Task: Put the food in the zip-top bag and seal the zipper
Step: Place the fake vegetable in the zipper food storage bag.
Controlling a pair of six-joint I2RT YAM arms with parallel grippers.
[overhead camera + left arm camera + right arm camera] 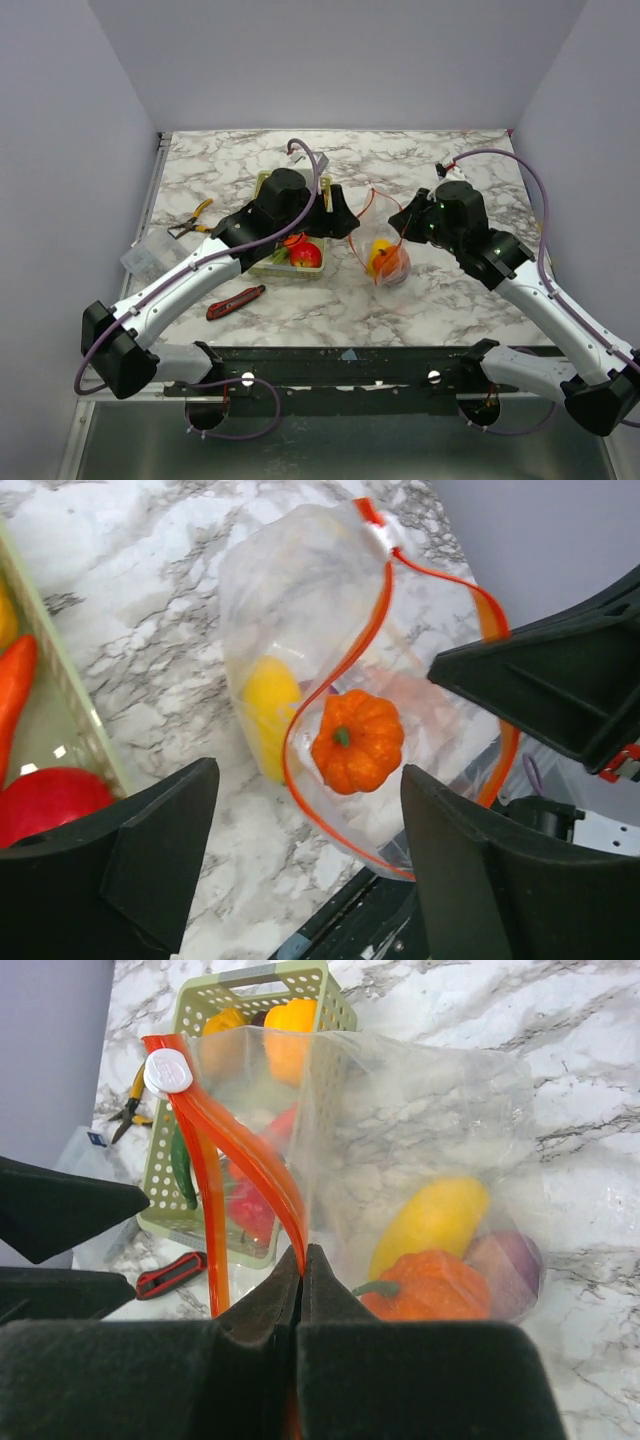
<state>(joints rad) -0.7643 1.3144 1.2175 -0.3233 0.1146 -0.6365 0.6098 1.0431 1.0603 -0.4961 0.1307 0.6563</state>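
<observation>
Right gripper (pixel 302 1265) pinches flat on the thin orange-red zipper (pixel 240 1160) of the crinkly clear bag (pixel 430 1110), ribbed pumpkin (pixel 430 1285) and glossy yellow fruit (pixel 430 1222) just ahead inside, left gripper (pixel 305 790) wide, empty above; mesh basket (pixel 158 1140) beyond.

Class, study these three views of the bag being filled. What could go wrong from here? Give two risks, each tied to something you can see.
1. The right gripper pinches the bag at just one spot on its orange strip. With the pumpkin inside, the strip may slip free and the bag slump shut.
2. The left gripper is open and faces the bag's mouth. If it moves toward the basket, a finger might snag the strip and tug the bag.
</observation>
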